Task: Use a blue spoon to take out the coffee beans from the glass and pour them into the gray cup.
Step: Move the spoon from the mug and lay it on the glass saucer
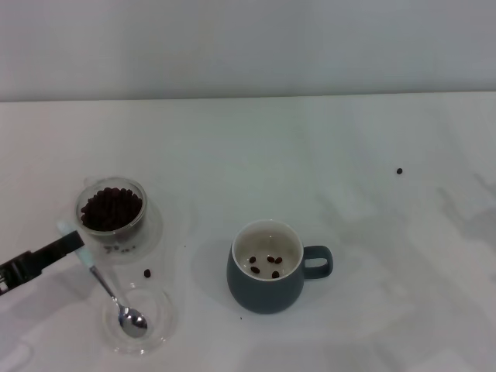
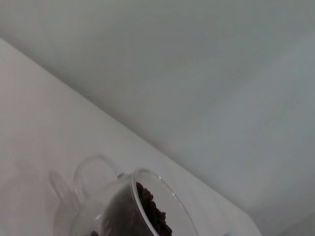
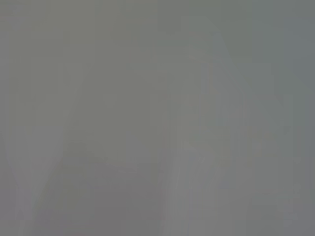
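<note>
A white worktop [image 1: 349, 155] spreads before me, running back to a pale wall. The gray cup [image 1: 266, 277] stands near the middle on the near side, its loop handle turned right, with five coffee beans lying on its off-white bottom.

At far left, the glass [image 1: 111, 208] holds the main heap of beans [image 1: 111, 208], filled close to its rim; my left wrist view shows the same glass [image 2: 133, 206] from low and close, beans [image 2: 152, 211] dark behind its clear wall.

Nearer than the glass, at the left front, a shallow clear dish [image 1: 159, 329] sits on the worktop. The spoon [image 1: 116, 298] slants across it, metal bowl resting in the dish, thin neck rising up and left to the pale blue handle.

My left end effector [image 1: 70, 242] reaches in from the left edge, closed on the top of that handle, just beside the near side of the glass.

One stray bean [image 1: 147, 273] lies between glass and dish; another [image 1: 400, 170] lies well apart at far right.

My right end effector appears in none of the views; its wrist camera gives only a plain gray field.
</note>
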